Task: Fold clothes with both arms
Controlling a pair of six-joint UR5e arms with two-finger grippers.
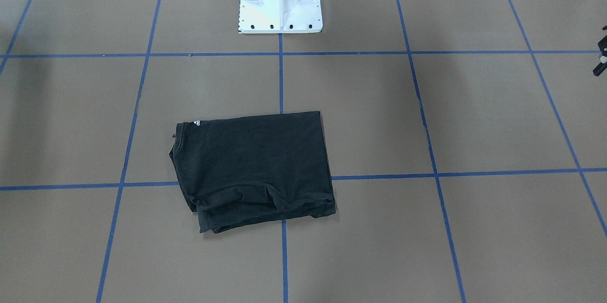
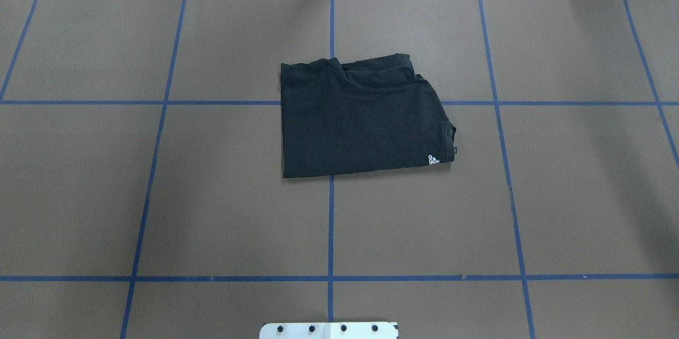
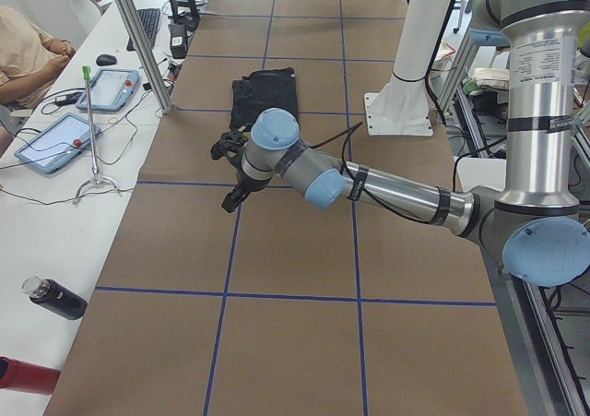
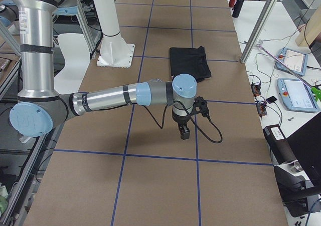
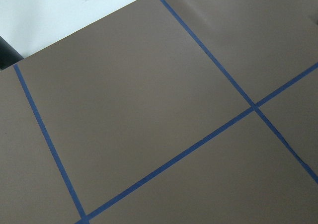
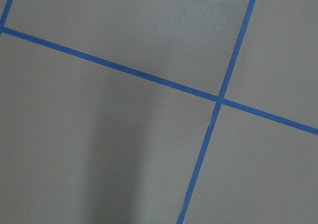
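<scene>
A folded black cotton T-shirt (image 2: 360,119) is laid flat; its uneven layered edge could be pulled open if snagged. The jaw states of the small black left gripper (image 3: 230,197) and the small black right gripper (image 4: 184,133) cannot be told.

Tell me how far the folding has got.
Done: the shirt lies as a compact folded rectangle, plain black side up, a small white logo at one corner. In hand: nothing; the left arm and right arm hover over bare table toward its ends, clear of the shirt. Left: probably only tidying, since the layers along its far edge sit uneven.
</scene>
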